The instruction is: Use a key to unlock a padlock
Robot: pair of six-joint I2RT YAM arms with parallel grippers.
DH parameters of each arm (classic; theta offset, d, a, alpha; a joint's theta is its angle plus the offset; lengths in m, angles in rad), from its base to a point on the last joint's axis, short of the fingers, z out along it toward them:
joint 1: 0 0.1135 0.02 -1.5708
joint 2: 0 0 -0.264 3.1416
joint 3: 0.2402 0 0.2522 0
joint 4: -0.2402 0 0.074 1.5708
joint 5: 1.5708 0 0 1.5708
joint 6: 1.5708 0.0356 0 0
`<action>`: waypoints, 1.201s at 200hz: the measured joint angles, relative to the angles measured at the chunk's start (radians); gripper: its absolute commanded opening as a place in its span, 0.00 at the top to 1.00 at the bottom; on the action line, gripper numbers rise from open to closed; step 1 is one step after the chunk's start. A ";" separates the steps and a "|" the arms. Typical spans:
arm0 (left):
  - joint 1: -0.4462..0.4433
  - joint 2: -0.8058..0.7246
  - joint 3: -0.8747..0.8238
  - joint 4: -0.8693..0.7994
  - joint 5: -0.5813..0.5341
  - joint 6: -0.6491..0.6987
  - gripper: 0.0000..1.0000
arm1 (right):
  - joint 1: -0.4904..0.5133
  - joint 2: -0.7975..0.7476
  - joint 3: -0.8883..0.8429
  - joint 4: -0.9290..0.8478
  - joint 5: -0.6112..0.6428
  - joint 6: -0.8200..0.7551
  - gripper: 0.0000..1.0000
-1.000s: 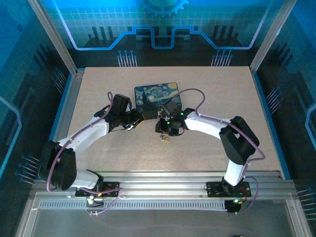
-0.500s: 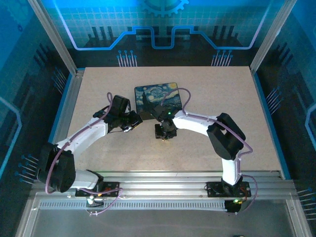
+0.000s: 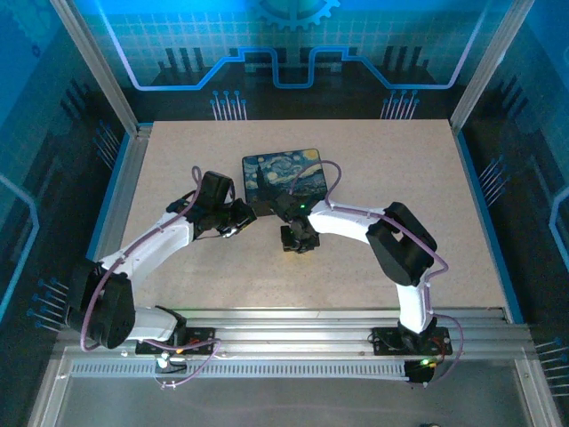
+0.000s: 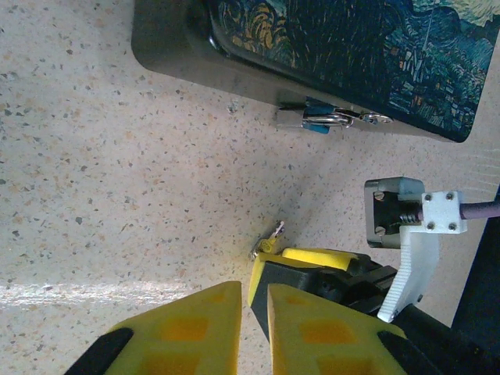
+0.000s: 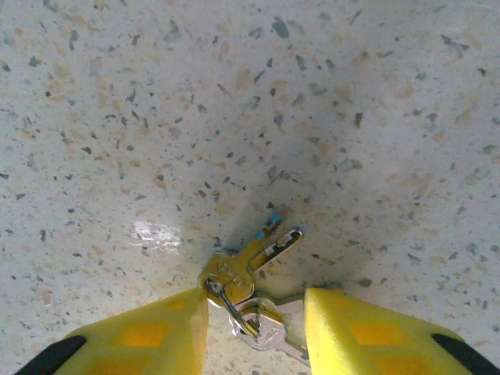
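Note:
The key (image 5: 234, 273) is a small bunch on a ring, one brassy and one silvery, lying flat on the speckled table. My right gripper (image 5: 254, 301) stands open astride it, with the left finger touching the brassy head. The left wrist view shows the key (image 4: 270, 238) poking out past the right gripper (image 4: 308, 262). The padlock (image 4: 291, 119) hangs at the front wall of the black box (image 4: 180, 55), its shackle through the latch. My left gripper (image 4: 254, 293) is slightly open and empty, a short way left of the key. From above, the left gripper (image 3: 244, 222) and right gripper (image 3: 298, 242) face each other in front of the box (image 3: 283, 173).
The box with the painted lid lies flat just behind both grippers. A grey bracket and purple cable of the right wrist (image 4: 406, 211) stand close to the box's front. The table (image 3: 222, 267) has aluminium rails along its sides and near edge.
The right arm has folded its elbow inward, and its gripper has come down and slightly left over the key. The left arm has barely moved.

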 measured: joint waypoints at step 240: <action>0.000 -0.014 0.000 0.000 0.001 0.024 0.85 | 0.005 -0.055 -0.096 0.098 0.090 0.027 1.00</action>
